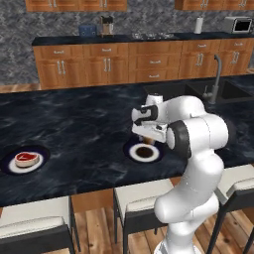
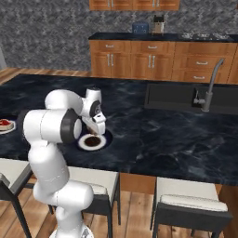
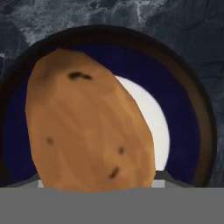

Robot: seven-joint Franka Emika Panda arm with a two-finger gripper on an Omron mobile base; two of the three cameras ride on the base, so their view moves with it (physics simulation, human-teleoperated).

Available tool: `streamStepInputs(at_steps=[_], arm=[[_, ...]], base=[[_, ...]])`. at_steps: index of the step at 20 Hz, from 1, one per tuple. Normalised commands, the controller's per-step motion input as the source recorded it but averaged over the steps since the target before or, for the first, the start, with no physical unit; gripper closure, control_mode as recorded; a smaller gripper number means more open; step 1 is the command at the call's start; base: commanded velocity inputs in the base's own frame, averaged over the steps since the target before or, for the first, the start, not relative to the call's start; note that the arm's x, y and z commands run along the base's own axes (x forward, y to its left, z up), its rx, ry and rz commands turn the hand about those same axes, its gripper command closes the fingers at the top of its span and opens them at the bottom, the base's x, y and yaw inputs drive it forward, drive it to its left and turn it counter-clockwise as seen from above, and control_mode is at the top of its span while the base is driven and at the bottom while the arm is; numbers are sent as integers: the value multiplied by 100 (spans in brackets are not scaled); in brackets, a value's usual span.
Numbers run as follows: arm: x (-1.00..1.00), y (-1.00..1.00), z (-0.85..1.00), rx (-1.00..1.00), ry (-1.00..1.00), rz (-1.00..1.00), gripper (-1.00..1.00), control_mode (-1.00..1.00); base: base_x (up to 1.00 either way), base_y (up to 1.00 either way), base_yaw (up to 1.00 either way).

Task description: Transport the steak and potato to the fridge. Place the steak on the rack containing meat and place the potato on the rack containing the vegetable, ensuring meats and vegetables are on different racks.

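Observation:
The potato (image 3: 87, 127), a brown oval lump, looms close in the hand view, above a white plate with a dark blue rim (image 3: 183, 109). A grey finger tip (image 3: 159, 177) shows at its lower right edge. My gripper (image 1: 147, 140) points down over that plate (image 1: 155, 155) on the dark island counter, shut on the potato (image 1: 144, 152). From the right base view the gripper (image 2: 94, 132) stands just over the plate (image 2: 103, 143). The steak (image 1: 26, 158) lies on a second plate (image 1: 39, 166) far to the left; it also shows as a red slab (image 2: 4, 123). The fridge is out of view.
A sink with a tall faucet (image 1: 216, 79) is set into the island to the right (image 2: 209, 93). Stools (image 1: 34, 218) line the near edge of the island. Wooden cabinets and a back counter (image 1: 149, 37) with small appliances stand beyond.

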Motion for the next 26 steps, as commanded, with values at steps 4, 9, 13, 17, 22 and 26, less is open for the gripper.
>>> streamStepInputs(at_steps=[4,9,13,17,22,26], arm=[[-74,0,88,-9,-52,9,100,-100],[-63,-4,88,-1,-26,10,100,-100],[-71,-13,64,0,-14,18,100,-100],[-54,-33,51,-6,-15,15,100,-100],[-50,-25,54,-14,-25,13,100,-100],[-48,-18,65,-11,-26,10,100,-100]], base=[[0,0,0],[0,0,0],[0,0,0],[0,0,0],[0,0,0],[0,0,0]])
